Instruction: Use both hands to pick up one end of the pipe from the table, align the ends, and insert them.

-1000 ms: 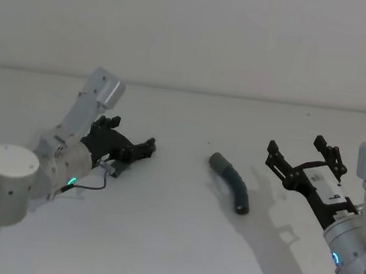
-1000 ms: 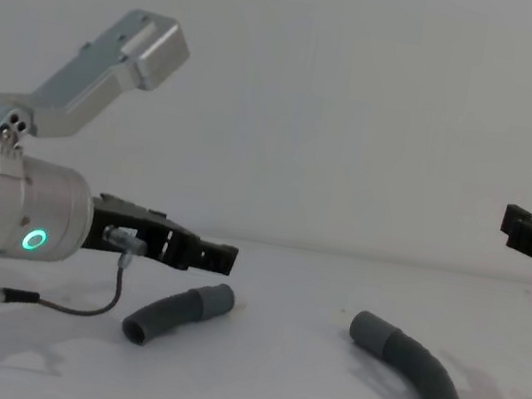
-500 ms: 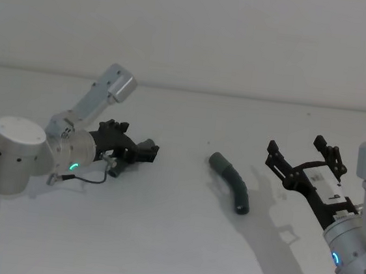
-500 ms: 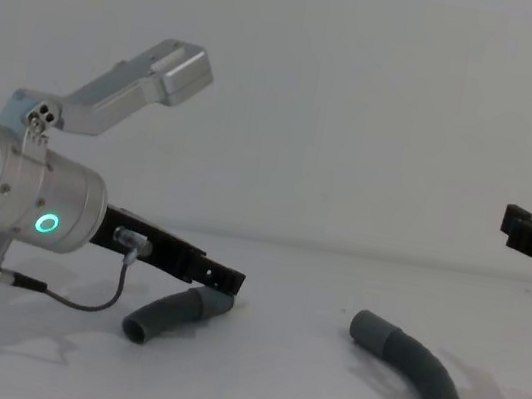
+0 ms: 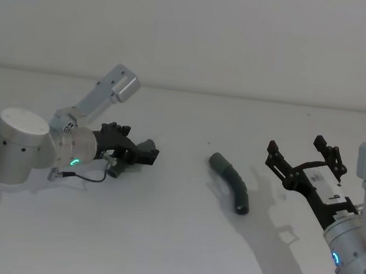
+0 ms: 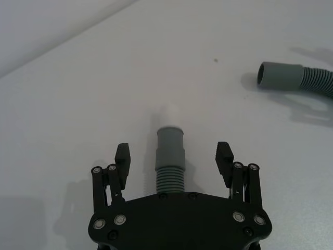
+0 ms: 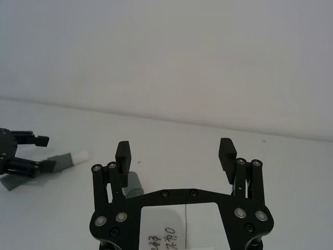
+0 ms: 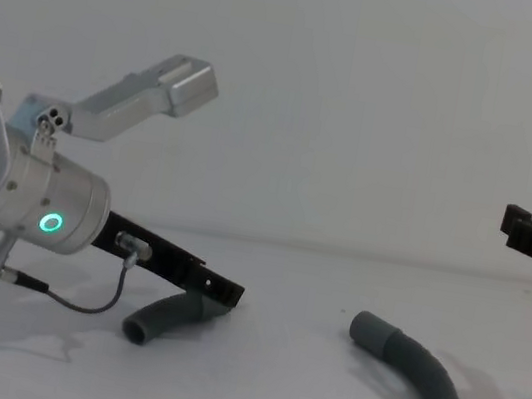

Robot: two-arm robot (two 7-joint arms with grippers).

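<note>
**Left pincer** (image 6: 173, 152): released, jaws wide. Lowered to just above the desk (image 5: 159, 239), it straddles the left hose (image 8: 166, 317) where ribs meet cuff (image 6: 169, 141). One finger stands on each side, apart from the hose. The white tip (image 6: 169, 112) projects beyond the fingers.

**Right pincer** (image 5: 301, 153): released, jaws wide. It hangs above the desk, near the right hose (image 5: 233, 185) but clear of it.

**Right hose**: lies flat on the desk between the two arms, well apart from the left hose. Its cuff end (image 5: 218, 160) points toward the left arm.

**Step in hand**: grasping the left hose, as judged.
- Close evenly so both fingers meet the hose together; a one-sided touch would likely roll it.
- Grip on the ribs just behind the cuff, leaving cuff and white tip free for mating.
- Keep the pincer in line with the hose, then lift straight.

**Change from the earlier frames**:
- Left arm has tilted forward and down. Its pincer, previously above the left hose, is now lower, just over it.
- Both hoses lie where they lay.
- Right arm is unmoved.
</note>
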